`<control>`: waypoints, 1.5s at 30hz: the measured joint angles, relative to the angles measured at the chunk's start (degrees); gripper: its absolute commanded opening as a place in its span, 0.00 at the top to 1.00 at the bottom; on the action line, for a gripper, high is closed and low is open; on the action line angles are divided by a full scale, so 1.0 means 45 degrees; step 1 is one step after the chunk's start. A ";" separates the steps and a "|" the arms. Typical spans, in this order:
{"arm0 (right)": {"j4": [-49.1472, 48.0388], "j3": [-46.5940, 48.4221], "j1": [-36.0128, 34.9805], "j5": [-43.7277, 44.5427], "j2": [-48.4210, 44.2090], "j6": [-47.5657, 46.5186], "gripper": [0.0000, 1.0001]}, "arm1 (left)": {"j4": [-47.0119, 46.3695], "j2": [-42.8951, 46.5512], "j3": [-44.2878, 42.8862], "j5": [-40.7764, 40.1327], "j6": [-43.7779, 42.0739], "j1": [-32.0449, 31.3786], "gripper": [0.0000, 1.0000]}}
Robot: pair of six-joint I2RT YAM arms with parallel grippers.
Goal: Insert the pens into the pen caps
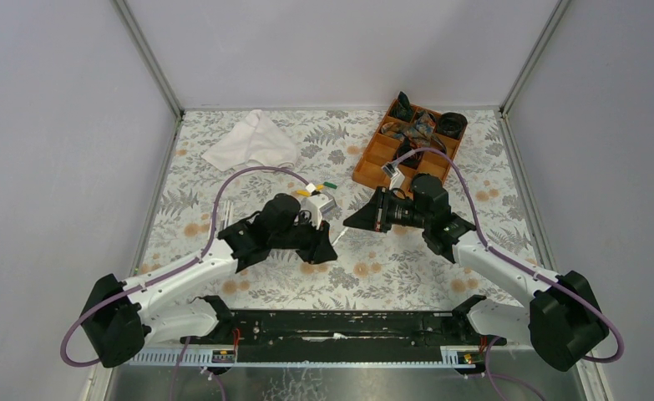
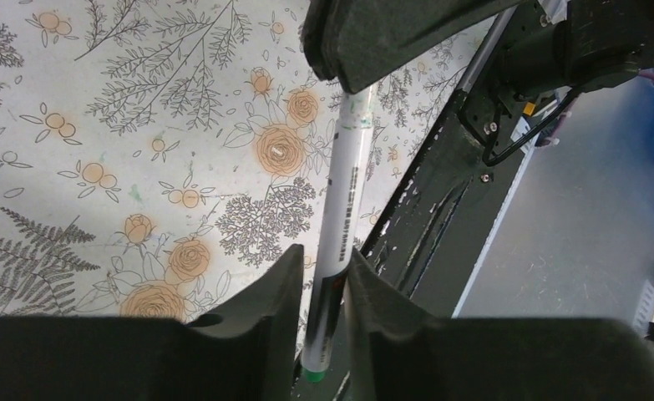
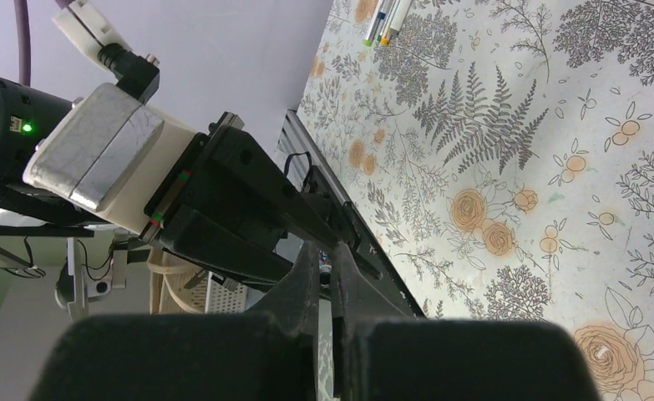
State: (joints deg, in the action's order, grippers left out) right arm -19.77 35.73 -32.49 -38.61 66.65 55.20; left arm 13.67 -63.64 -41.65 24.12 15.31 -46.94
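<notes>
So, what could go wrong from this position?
The left gripper clamps the pen close to its green end, so the long free part may tilt or slip. The right gripper is very near the pen's other end; a small misalignment could push the pen out. A dropped pen could roll into the black rail.

Left claw (image 2: 323,263), right claw (image 3: 325,255) clamped, tip-to-tip.

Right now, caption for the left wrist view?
Left gripper clamps a white pen, green-ended, above the floral table cover.
</notes>
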 measured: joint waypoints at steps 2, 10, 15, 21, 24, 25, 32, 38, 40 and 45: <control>-0.0029 0.0000 0.0000 0.0005 0.0005 0.0005 1.00 | -0.0005 0.0010 0.0000 -0.0005 0.0000 -0.0049 0.90; 0.0651 0.0180 -0.0034 0.0131 -0.0029 -0.0476 0.33 | 0.0034 0.0233 0.0000 -0.0539 0.0044 -0.0151 1.00; 0.2880 0.1117 -0.0049 0.1035 -0.0175 -0.2035 0.24 | 0.0325 0.0617 -0.0253 -0.2351 0.0214 -0.0087 1.00; 0.4522 0.2317 -0.0058 0.2152 0.0369 -0.3721 0.26 | 0.0695 0.0763 -0.1311 -0.3609 0.0155 0.1656 1.00; 0.4857 0.2778 -0.0058 0.2419 0.1360 -0.4371 0.29 | 0.0661 0.0937 -0.1321 -0.3361 0.0151 0.3585 1.00; 0.4959 0.2924 -0.0058 0.2511 0.1749 -0.4585 0.31 | 0.0563 0.1030 -0.1258 -0.3162 0.0146 0.4333 1.00; 0.5746 0.4401 -0.0112 0.3434 0.4498 -0.6110 0.36 | 0.0325 0.1724 -0.0884 -0.2399 0.0160 0.7203 1.00; 0.6105 0.6008 -0.0316 0.4473 0.6285 -0.7470 0.41 | 0.0335 0.1802 -0.0855 -0.2307 0.0155 0.7310 1.00; 0.6203 0.6577 -0.0423 0.4775 0.6936 -0.7888 0.42 | 0.0384 0.1889 -0.0850 -0.2322 0.0151 0.7315 1.00; 0.6334 0.7597 -0.0656 0.5153 0.8291 -0.8670 0.44 | 0.0389 0.2623 -0.0622 -0.2594 0.0102 0.7315 1.00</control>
State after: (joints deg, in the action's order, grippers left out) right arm 8.73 69.91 -35.44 -15.42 103.96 16.19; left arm 15.42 -51.83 -44.45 12.45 15.77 -14.02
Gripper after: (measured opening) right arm 0.578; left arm 0.113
